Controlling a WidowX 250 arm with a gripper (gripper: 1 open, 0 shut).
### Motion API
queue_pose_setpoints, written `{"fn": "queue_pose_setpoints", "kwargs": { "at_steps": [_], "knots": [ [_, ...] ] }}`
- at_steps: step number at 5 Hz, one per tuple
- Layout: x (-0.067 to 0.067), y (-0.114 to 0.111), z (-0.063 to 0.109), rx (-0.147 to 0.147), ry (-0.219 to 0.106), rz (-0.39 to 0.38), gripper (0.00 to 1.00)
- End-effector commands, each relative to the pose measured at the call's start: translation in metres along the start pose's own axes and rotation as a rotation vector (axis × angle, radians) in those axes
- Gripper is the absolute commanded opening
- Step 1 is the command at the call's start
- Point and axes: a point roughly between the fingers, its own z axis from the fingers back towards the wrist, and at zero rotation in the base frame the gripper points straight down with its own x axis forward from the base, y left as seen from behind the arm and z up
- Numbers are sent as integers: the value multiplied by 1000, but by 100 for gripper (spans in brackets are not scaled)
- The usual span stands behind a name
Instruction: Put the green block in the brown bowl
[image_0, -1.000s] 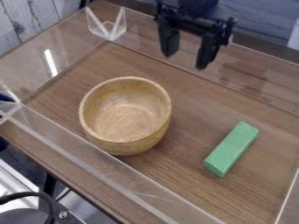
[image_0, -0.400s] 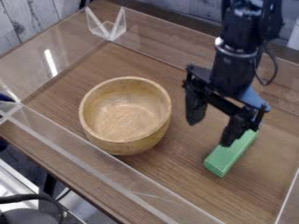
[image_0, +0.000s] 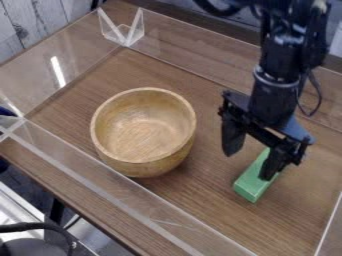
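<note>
Green rectangular block (image_0: 255, 181), matte and bright, lies flat on the wooden desk (image_0: 160, 205), off to the right of the round light-brown wooden bowl (image_0: 143, 130) and apart from it. Above its far end the black hand (image_0: 262, 152) hangs spread wide, holding nothing. Nothing is done yet: grasping, carrying and dropping into the bowl remain.

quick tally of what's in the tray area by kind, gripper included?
Green block: 1
Brown wooden bowl: 1
Gripper: 1, open, over the block
Clear folded plastic piece at the back: 1
Total: 4
</note>
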Motion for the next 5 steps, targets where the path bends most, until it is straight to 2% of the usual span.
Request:
{"fn": "queue_pose_setpoints", "kwargs": {
  "at_steps": [1,2,3,5],
  "knots": [
    [11,-5,1,-5,-37,-18,100],
    [17,-7,-7,-6,-33,-24,100],
    [21,-9,-10,-10,-33,-24,0],
    [28,-18,-16,-20,-30,-59,0]
  ]
}}
